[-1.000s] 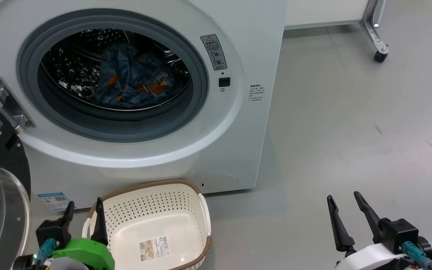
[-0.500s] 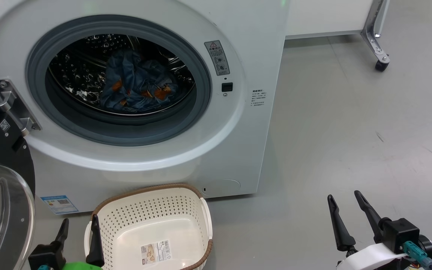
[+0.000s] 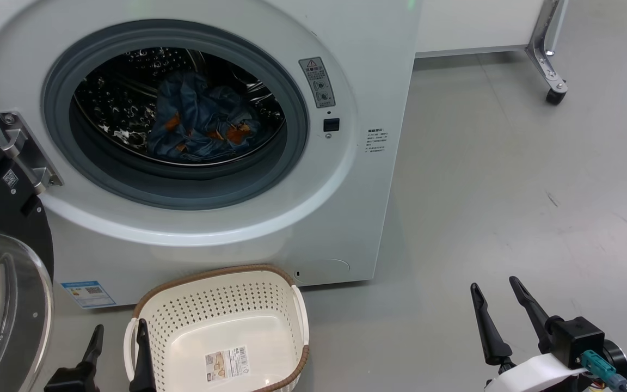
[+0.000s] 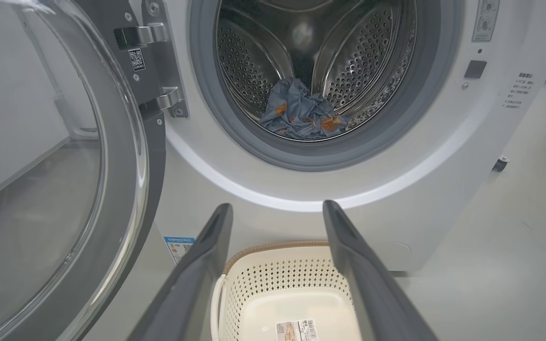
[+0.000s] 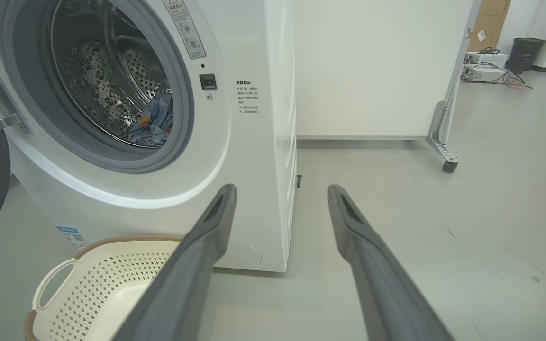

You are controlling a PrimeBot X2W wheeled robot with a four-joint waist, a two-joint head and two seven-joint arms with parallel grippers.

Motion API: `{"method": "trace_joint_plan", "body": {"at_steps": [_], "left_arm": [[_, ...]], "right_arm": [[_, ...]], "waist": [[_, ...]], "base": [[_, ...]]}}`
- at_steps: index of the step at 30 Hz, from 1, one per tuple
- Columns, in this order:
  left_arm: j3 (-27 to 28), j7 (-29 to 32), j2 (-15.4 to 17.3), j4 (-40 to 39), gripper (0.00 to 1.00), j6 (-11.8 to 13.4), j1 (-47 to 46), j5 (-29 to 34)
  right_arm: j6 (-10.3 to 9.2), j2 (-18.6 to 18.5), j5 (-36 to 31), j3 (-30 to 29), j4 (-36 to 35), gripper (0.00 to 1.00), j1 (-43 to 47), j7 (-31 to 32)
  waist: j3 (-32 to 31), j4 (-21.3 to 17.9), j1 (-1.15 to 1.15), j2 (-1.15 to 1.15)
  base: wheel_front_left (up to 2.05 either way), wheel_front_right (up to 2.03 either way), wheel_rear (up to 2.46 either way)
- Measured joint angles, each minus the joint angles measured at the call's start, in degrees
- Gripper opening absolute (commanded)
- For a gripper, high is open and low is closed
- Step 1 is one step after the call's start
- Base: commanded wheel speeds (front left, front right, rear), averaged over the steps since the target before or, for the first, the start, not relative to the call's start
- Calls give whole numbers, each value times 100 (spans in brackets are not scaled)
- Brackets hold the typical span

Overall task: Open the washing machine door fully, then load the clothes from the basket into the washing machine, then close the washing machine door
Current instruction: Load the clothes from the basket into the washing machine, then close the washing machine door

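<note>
Now, both ends empty. Left gripper has its fingers spread with nothing between them, low by the near-left corner of the basket. Right gripper is parted the same way, holding nothing, over bare floor well off to the right.

Basket looks emptied, only its barcode sticker on the bottom. The clothes sit bunched low in the drum of the washing machine. I judge loading done, closing left.

Key relation: the washing machine door stands swung wide on its hinge at the opening's left, upright, glass bowl bulging to the right, towards the basket. It lies to the left of the left gripper and near it; the right gripper is far across, with the basket between. Left arm is the nearer one. The push would need to sweep rightward, towards the opening.

Floor is smooth grey, lightly scuffed. A white panel on a castor leg stands behind on the right, clear of the swing.
</note>
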Motion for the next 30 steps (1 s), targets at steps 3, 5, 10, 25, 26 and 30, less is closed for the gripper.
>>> {"method": "trace_joint_plan", "body": {"at_steps": [3, 5, 10, 25, 26, 30], "left_arm": [[-19, 0, 3, -114, 100, 46, 74, 0], [-34, 0, 3, -135, 100, 65, 108, -1], [-79, 0, 8, -203, 100, 116, 202, -1], [-178, 0, 24, -375, 100, 275, 320, -1], [-179, 0, 25, -386, 100, 275, 321, -5], [-187, 0, 26, -444, 100, 293, 330, -45]], "right_arm": [[1, 0, 0, 12, -3, 100, 0, 0], [0, -1, 1, 15, -4, 100, 0, 0], [0, -3, 1, 25, -5, 100, 1, 0], [1, -26, 4, 29, -11, 100, 2, 0], [0, -26, 9, 29, -12, 100, 2, 0], [1, -27, 9, 27, -22, 100, 2, 0]], "waist": [[0, -2, 0, 0], [1, -6, 0, 0], [9, -18, 0, 0], [74, -66, 0, 0], [79, -68, 0, 0], [94, -74, 0, 0]], "base": [[-61, 61, 0], [-71, 71, 0], [-85, 85, 0], [-83, 83, 0], [-54, 54, 0], [-43, 43, 0]]}}
